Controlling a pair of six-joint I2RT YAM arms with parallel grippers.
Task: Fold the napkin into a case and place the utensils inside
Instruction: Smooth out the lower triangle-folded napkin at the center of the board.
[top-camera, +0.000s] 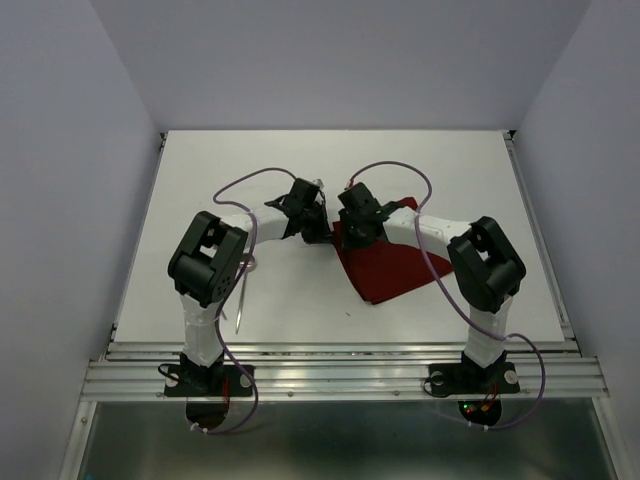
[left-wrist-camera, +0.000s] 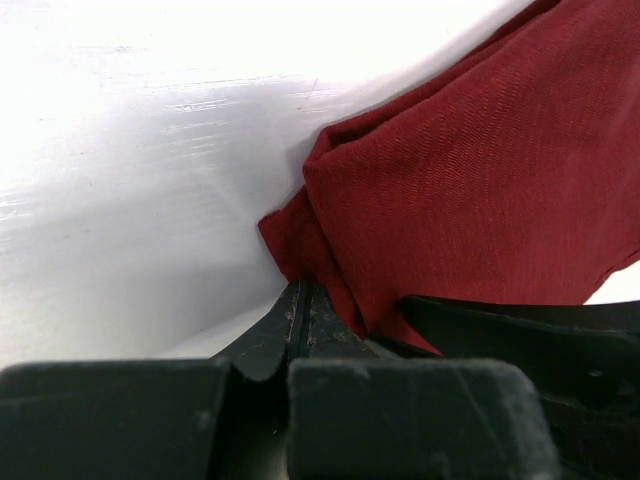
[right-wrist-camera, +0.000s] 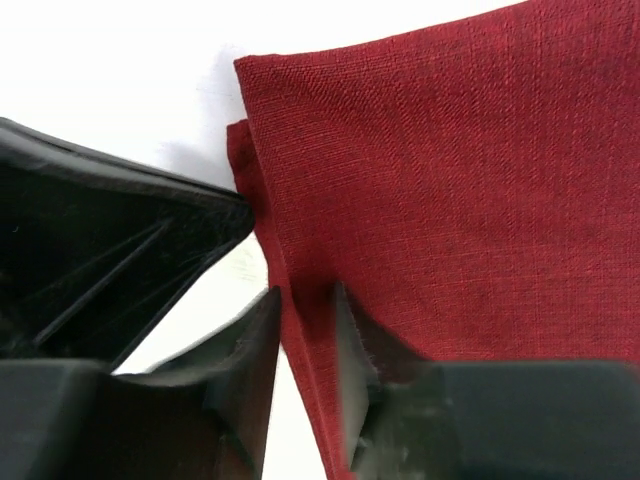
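The dark red napkin (top-camera: 390, 268) lies loosely folded on the white table (top-camera: 300, 160), right of centre. It fills the upper right of the left wrist view (left-wrist-camera: 480, 170) and much of the right wrist view (right-wrist-camera: 450, 180). My left gripper (top-camera: 322, 232) (left-wrist-camera: 301, 288) is shut, its tips pressed against the napkin's folded left corner; no cloth shows between the fingers. My right gripper (top-camera: 352, 235) (right-wrist-camera: 305, 300) is open a little and straddles the napkin's doubled left edge. The left gripper's black body (right-wrist-camera: 150, 250) sits right beside it. Two slim silver utensils lie by the left arm, partly hidden.
Purple cables (top-camera: 250, 180) loop over both arms. A metal rail (top-camera: 340, 372) runs along the table's near edge. Grey walls close in the back and both sides.
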